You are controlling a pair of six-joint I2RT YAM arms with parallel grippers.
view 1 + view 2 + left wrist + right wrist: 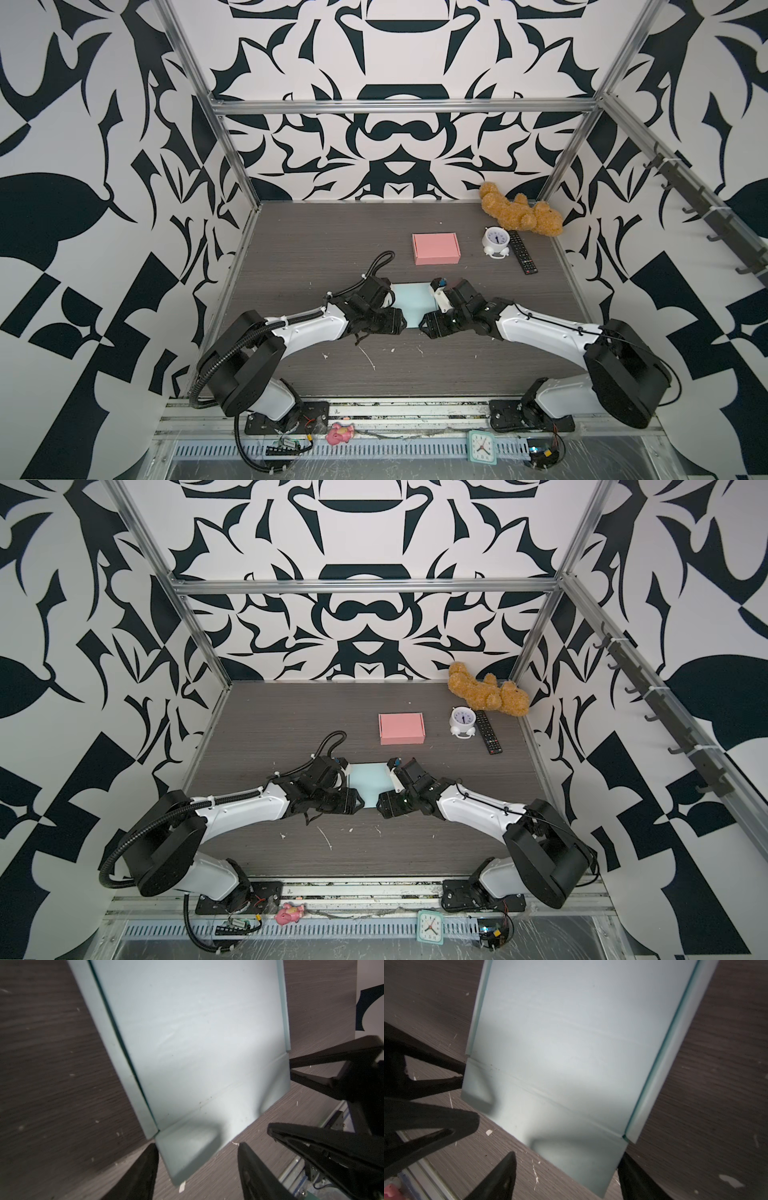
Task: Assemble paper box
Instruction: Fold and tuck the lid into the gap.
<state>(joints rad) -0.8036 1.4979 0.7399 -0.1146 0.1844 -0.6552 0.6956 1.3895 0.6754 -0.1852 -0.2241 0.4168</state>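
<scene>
My left claw (197, 1146) and right claw (566, 1157) both gape empty, each straddling one end of the near flap (228, 1109) of the flat blue box (411, 305) on the table (311, 249) between them, equally near.

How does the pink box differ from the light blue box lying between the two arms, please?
The pink box is folded up and closed; the blue box is an open, nearly flat sheet. The pink box stands alone farther back; the blue box lies at the open left gripper and right gripper. Both rest on the table.
</scene>
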